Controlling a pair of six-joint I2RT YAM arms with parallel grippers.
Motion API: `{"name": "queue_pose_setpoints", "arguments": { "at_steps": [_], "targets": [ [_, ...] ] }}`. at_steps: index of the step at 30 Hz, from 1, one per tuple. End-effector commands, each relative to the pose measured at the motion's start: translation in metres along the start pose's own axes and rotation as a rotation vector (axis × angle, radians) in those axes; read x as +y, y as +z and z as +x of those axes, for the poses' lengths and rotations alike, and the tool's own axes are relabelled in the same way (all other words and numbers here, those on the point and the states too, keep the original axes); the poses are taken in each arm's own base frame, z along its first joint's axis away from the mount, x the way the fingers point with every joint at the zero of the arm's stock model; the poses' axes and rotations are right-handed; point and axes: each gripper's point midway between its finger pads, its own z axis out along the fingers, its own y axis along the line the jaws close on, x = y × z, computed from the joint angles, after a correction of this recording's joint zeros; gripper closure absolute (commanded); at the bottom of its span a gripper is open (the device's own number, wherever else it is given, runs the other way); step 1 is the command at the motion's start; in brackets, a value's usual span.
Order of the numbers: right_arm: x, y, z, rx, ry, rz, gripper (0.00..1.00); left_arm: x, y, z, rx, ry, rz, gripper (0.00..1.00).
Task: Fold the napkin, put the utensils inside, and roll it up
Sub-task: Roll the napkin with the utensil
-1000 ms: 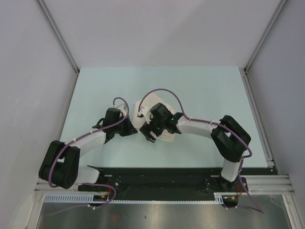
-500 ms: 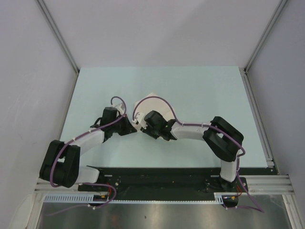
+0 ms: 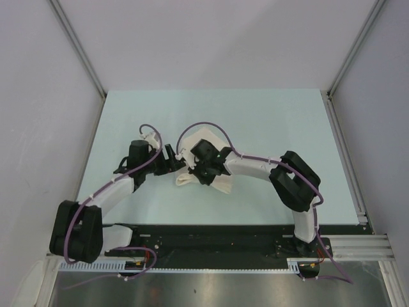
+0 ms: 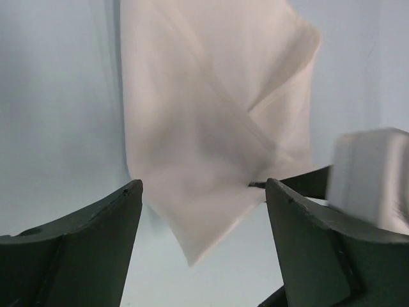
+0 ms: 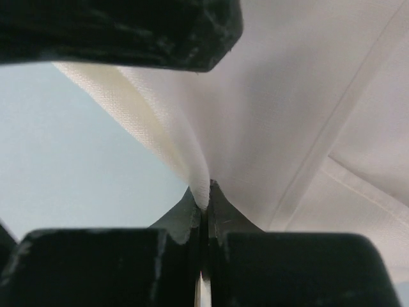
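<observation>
White napkin (image 3: pixel 204 136) lying folded mid-counter (image 3: pixel 275 115), right hand (image 5: pixel 204 199) clamped on a raised fold near its 7 o'clock edge, left hand (image 4: pixel 203 187) spread apart at its 9 o'clock, holding nothing

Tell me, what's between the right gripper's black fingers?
A fold of the white cloth napkin, pinched by the shut right gripper; right wrist view shows it.
</observation>
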Motion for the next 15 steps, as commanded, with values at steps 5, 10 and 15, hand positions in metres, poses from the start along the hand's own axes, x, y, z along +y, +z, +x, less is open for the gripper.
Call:
{"name": "queue_pose_setpoints", "arguments": {
  "at_steps": [5,10,15],
  "targets": [
    [0.039,-0.015,0.009,0.188,0.157,-0.289,1.0,-0.003,-0.031,-0.012,-0.203,0.106,0.01,0.18],
    [0.046,-0.008,0.009,0.241,0.203,-0.397,1.0,-0.01,-0.039,0.014,-0.228,0.177,0.048,0.17],
    [0.044,-0.004,0.006,0.252,0.269,-0.483,1.0,-0.008,-0.042,0.029,-0.225,0.264,-0.022,0.16]
  ]
}}
